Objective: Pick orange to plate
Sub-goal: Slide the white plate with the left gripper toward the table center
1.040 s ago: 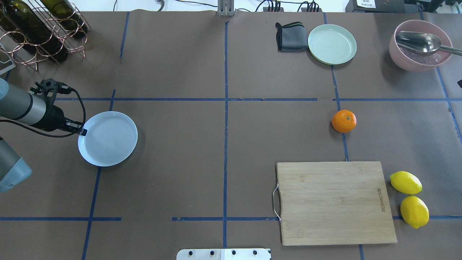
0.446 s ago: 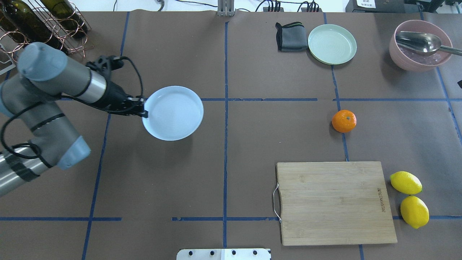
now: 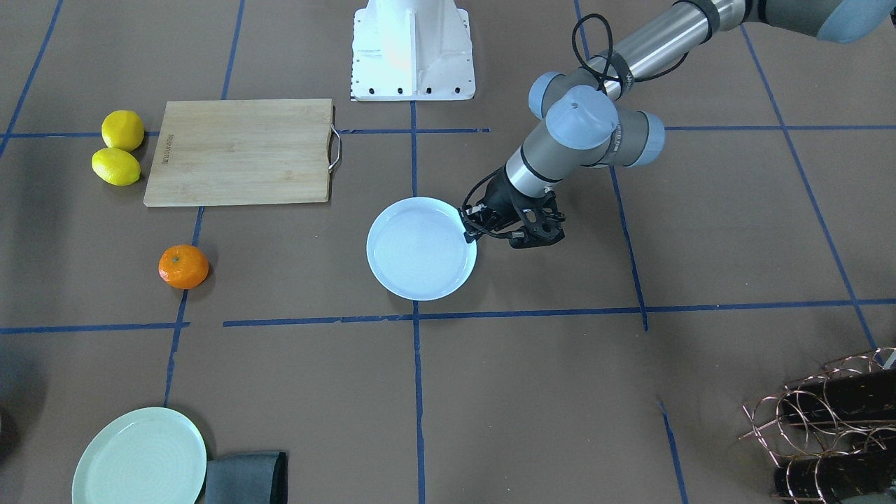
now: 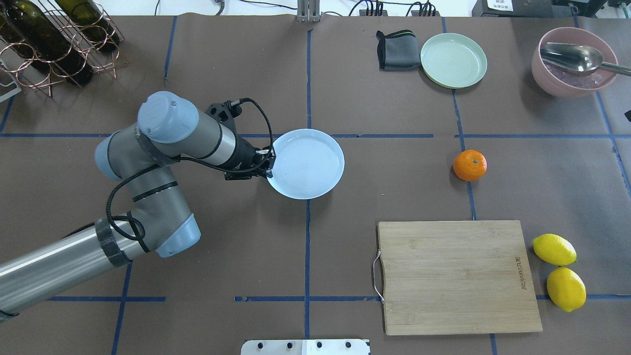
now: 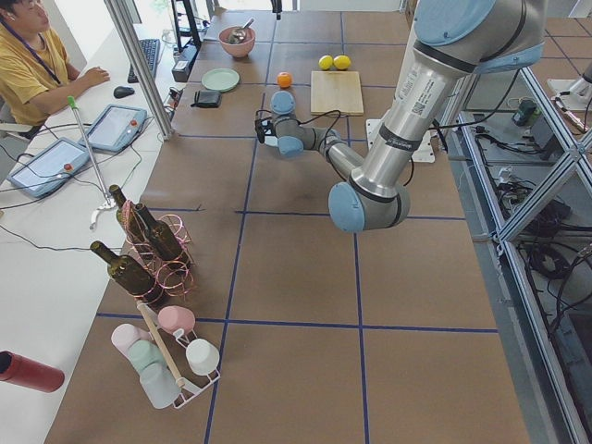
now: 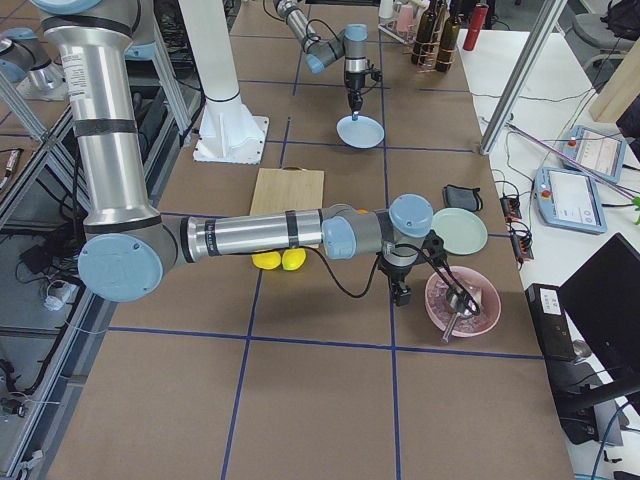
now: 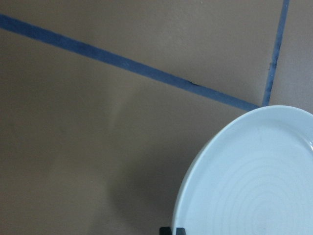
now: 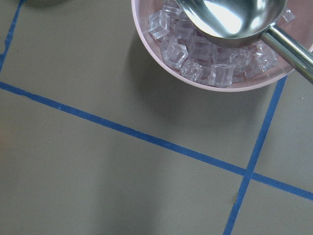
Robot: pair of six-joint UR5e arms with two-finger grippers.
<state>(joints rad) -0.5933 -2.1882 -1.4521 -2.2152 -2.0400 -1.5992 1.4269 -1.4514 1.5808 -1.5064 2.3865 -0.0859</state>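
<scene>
Little of the task was done at this point. The orange [image 4: 470, 165] lay untouched on the bare desk, in its right half and about midway between the near and far edges, just beyond the far edge of the wooden cutting board [image 4: 456, 276]. Neither claw was near it. The plate [image 4: 310, 162] was empty and sat close to the desk's middle, well apart from the fruit. Picking the orange up, carrying it over and setting it down on the plate all remained to be done.

The left claw [image 4: 268, 166] was pressed together on the plate's rim at the side toward the desk's left edge, pinching it between its fingertips. The plate appeared to be held a little clear of the desk rather than resting on it, because the wrist camera showed a soft shadow spread beneath its edge, though that is a judgement.

The right claw [image 6: 403, 292] hung near the far right corner of the desk, just beside the pink bowl [image 4: 542, 79] of ice cubes and its metal ladle. It showed only in the side view, and its own camera caught no fingers, but it was spread open. By its place, it looked the likelier arm to fetch the orange.
</scene>
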